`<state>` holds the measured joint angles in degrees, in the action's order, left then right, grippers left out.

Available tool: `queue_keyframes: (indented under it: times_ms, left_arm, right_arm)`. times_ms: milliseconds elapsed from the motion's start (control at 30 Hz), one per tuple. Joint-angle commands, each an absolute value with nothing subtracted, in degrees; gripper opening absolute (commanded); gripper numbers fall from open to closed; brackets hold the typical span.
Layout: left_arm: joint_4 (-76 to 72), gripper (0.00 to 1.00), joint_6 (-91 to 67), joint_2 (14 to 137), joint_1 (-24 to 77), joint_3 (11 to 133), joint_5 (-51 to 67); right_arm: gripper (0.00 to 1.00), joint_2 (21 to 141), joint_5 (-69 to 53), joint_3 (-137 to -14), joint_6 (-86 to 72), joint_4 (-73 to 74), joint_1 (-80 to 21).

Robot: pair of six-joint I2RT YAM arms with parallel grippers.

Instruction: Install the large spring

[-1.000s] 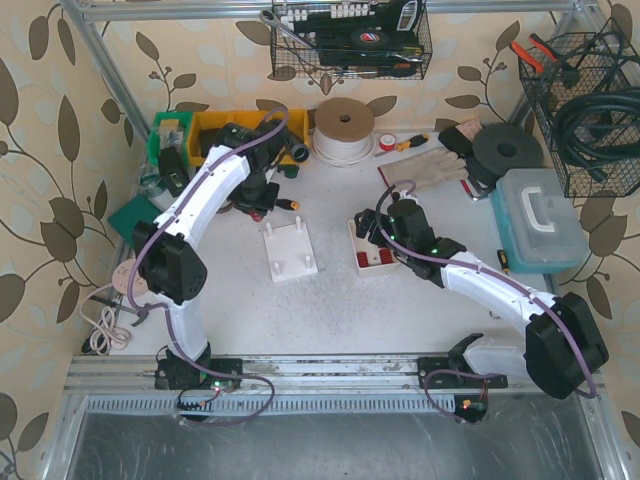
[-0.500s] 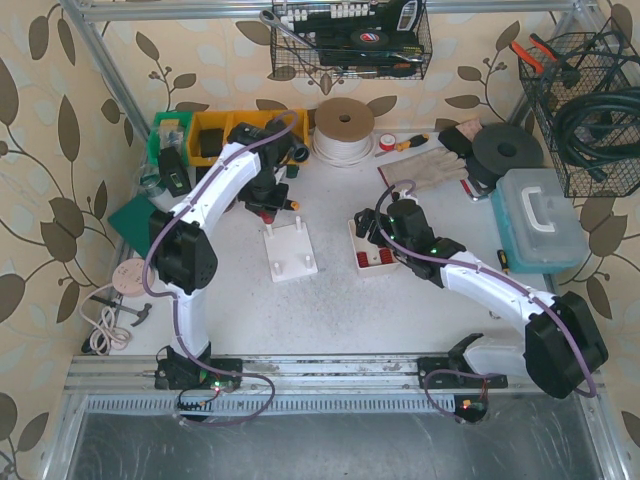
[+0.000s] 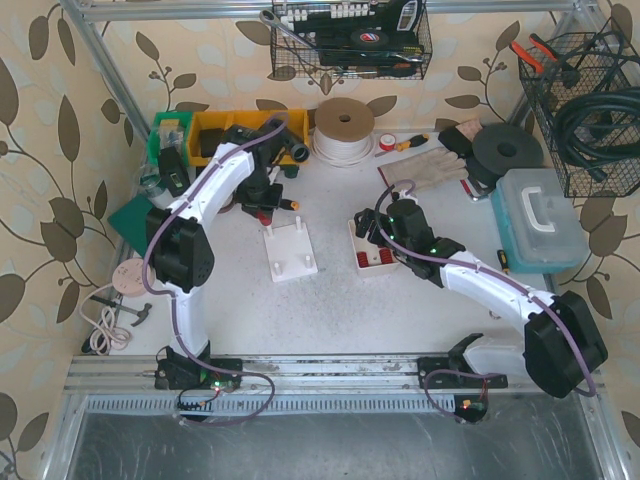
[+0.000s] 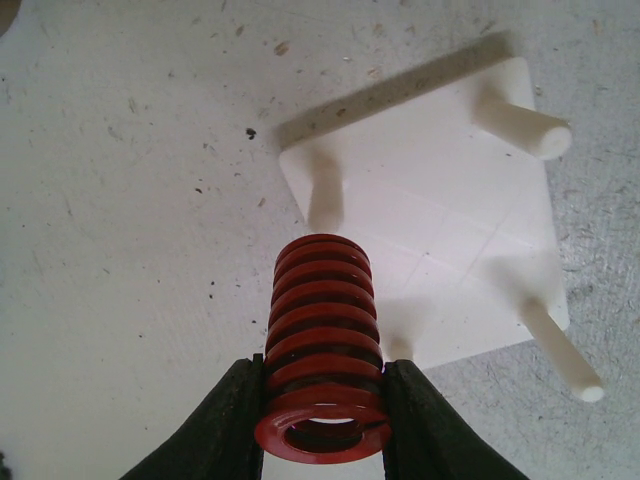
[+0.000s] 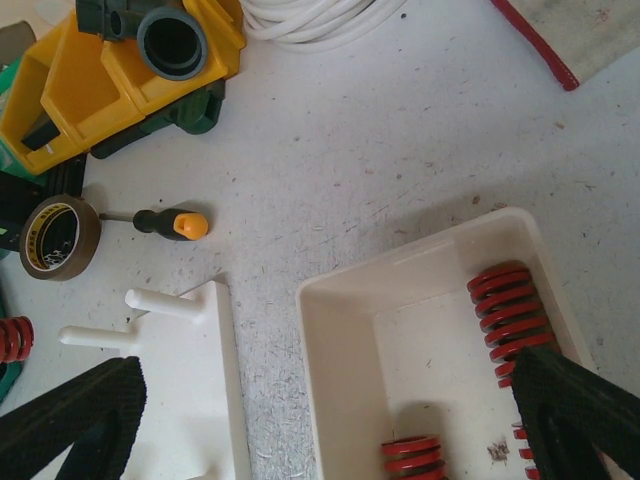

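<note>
"Anything between you and the peg plate (image 4: 430, 230)?"

"No. Bare table (image 4: 130, 200) lies under my left gripper (image 4: 322, 400), and only the plate's upright pegs (image 4: 522, 125) stick up ahead. Yellow bins (image 3: 225, 130) crowd my far left. The tray (image 3: 372, 245) sits just right of the plate, a narrow gap between."

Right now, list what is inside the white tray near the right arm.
Red springs in the white tray: one by a side wall, one at the picture's edge. The right jaws cover the rest.

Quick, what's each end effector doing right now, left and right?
Left end effector: closed, holding the large red spring.
Right end effector: open, holding nothing.
</note>
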<state>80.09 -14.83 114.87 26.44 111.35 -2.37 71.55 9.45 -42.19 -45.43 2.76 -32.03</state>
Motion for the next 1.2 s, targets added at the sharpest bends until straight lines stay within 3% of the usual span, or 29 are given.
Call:
queue_keyframes:
  times_ms: [0,1167]
  left_arm:
    - [78.93,0.0,-13.62,113.87,25.06,110.06,-0.45]
    - [73.95,0.0,-12.63,119.23,23.38,108.67,2.45]
  right_arm:
    - [0.98,72.48,10.35,-42.01,-45.67,2.25,-32.33]
    - [0.97,72.8,9.65,-42.28,-45.55,2.28,-32.34]
